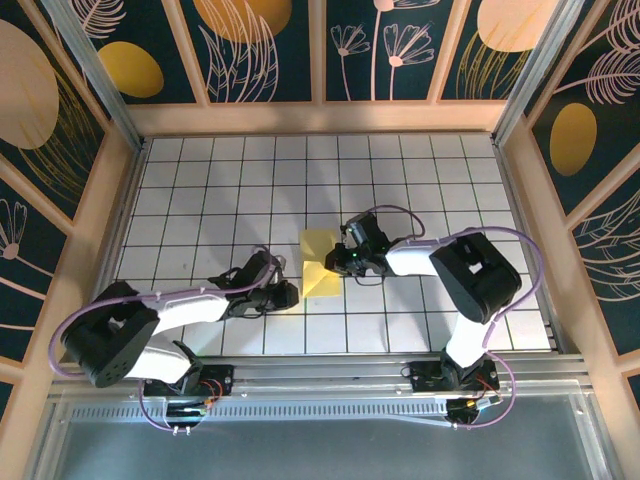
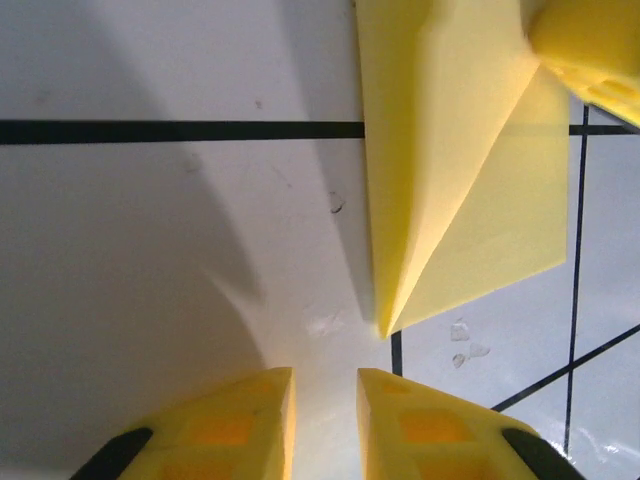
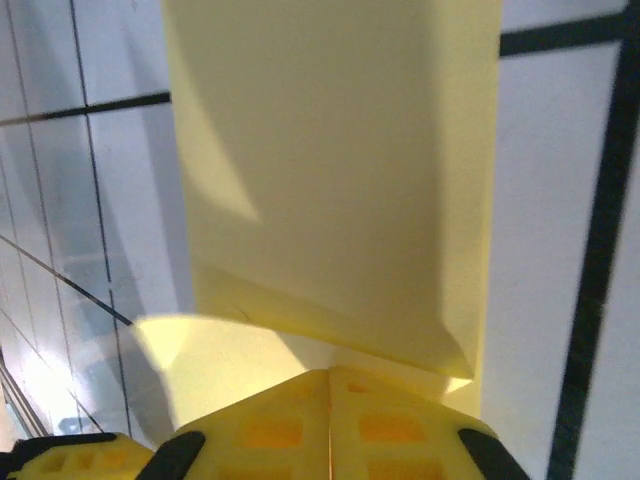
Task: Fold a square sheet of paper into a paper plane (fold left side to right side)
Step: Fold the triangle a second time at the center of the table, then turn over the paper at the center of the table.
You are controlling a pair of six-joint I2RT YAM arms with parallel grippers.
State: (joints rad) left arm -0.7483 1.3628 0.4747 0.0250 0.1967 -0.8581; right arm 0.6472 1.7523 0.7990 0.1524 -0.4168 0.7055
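Note:
The square sheet of paper (image 1: 318, 262) lies folded on the white grid table, a pale-yellow shape with a point toward the near edge. In the left wrist view the paper (image 2: 450, 150) shows a raised creased flap ending in that point. My left gripper (image 2: 325, 400) sits just short of the point, its jaws a little apart with only bare table between them; from above the left gripper (image 1: 287, 293) is at the paper's near left. My right gripper (image 3: 330, 385) is shut, tips together, resting on the paper (image 3: 330, 150) at its right side, where a flap lifts just ahead of the tips.
The table (image 1: 200, 190) is a white tiled surface with black grid lines, walled by wooden frames and dark patterned panels. A metal rail (image 1: 330, 365) runs along the near edge by the arm bases. The right gripper's yellow tip (image 2: 590, 50) shows at the paper's right side.

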